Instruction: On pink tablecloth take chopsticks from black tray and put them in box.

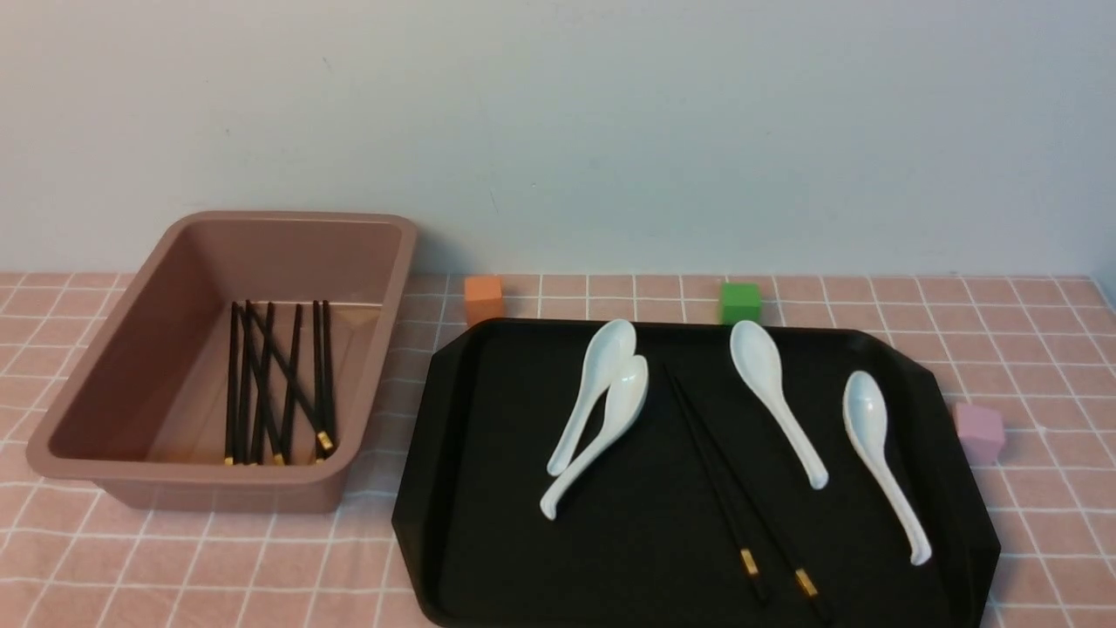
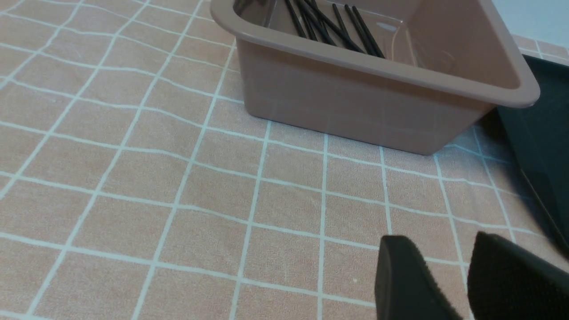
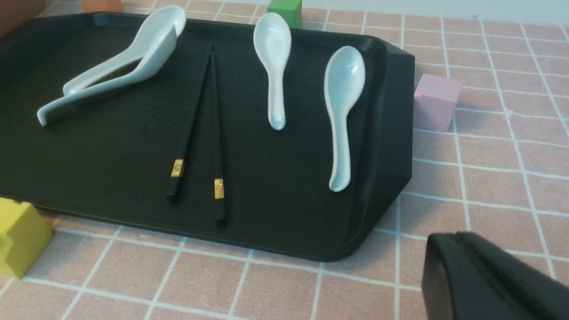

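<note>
Two black chopsticks with gold bands lie side by side on the black tray, among several white spoons. The box stands left of the tray on the pink tablecloth and holds several chopsticks. Neither arm shows in the front view. In the left wrist view my left gripper is open and empty above bare cloth, just short of the box. My right gripper is shut and empty over the cloth, off the tray's corner, apart from the chopsticks.
An orange cube and a green cube sit behind the tray. A pink cube sits at its right side, a yellow cube by its near edge. A plain wall closes the back.
</note>
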